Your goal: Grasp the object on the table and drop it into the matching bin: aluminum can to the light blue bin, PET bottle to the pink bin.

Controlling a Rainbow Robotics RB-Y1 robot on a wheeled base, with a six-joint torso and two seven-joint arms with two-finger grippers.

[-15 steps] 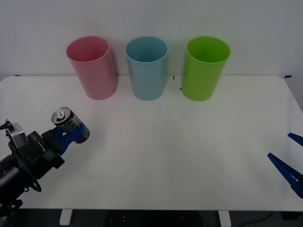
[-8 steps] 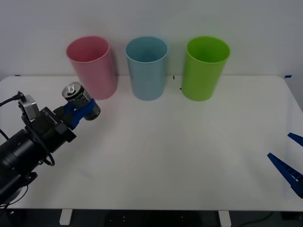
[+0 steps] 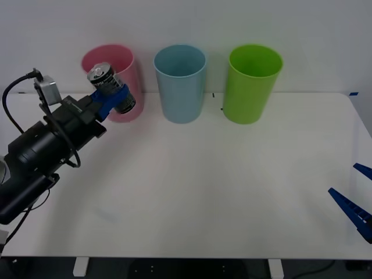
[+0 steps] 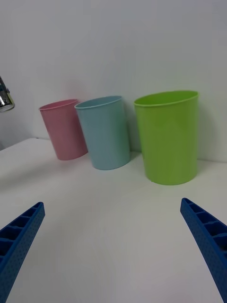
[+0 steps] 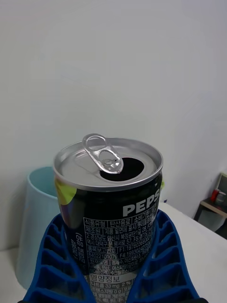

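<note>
Left gripper [image 3: 114, 97]: it is up in the air, off the table [image 3: 192, 192]. Its two blue ribbed fingers [image 5: 54, 258] squeeze the can from both sides.
Aluminum can [image 3: 111, 89]: it sits tight between the left gripper's fingers, tilted in the front view. From the front it is right in front of the pink bin [image 3: 113, 81], near that bin's rim. It is not over the light blue bin [image 3: 181, 82], which stands one place further to the right.
Can top: shiny and round. The pull tab [image 5: 101, 151] is lifted and the drinking hole is open.
Writing on the can: big white letters say "PEPS", and the last part turns out of sight. Below are rows of tiny white writing I cannot read well, with "33 mg" in one row. A bit of yellow-green colour shows on the side.
Right gripper [image 4: 113, 248]: it waits well above the table, at the right side, far from the can. Its blue fingers are spread wide with nothing between them.
Lime green bin [image 4: 166, 136]: it stands next to the light blue bin, at the right end of the row.
</note>
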